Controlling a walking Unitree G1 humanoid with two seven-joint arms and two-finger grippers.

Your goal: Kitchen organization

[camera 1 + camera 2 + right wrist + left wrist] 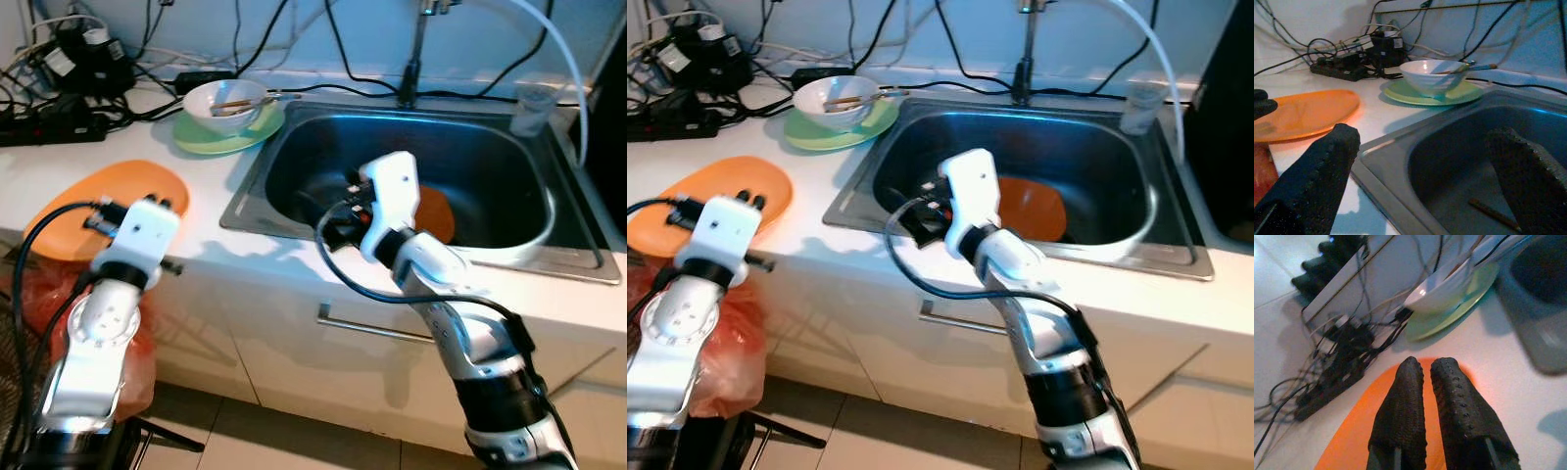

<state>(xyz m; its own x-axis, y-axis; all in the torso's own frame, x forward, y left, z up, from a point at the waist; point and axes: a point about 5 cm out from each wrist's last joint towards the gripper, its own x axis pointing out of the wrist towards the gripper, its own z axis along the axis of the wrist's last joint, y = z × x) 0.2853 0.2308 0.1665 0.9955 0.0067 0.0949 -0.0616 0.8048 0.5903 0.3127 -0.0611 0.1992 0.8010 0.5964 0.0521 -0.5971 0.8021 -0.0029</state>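
An orange plate (118, 196) lies on the white counter at the left. My left gripper (1427, 364) hovers just over it, shut, with nothing between its fingers. Further back, a white bowl (233, 102) holding utensils rests on a green plate (208, 142) beside the steel sink (490, 147). A second orange plate (437, 213) lies in the basin. My right gripper (1425, 134) is open wide at the sink's near left corner, above the basin, holding nothing. A thin stick (1493, 214) lies on the basin floor.
Power strips and tangled cables (59, 117) crowd the back left of the counter. A faucet (411, 59) stands behind the sink and a clear cup (534, 106) at its back right corner. A red bag (29, 294) hangs below the counter edge, left of the cabinet handle (362, 328).
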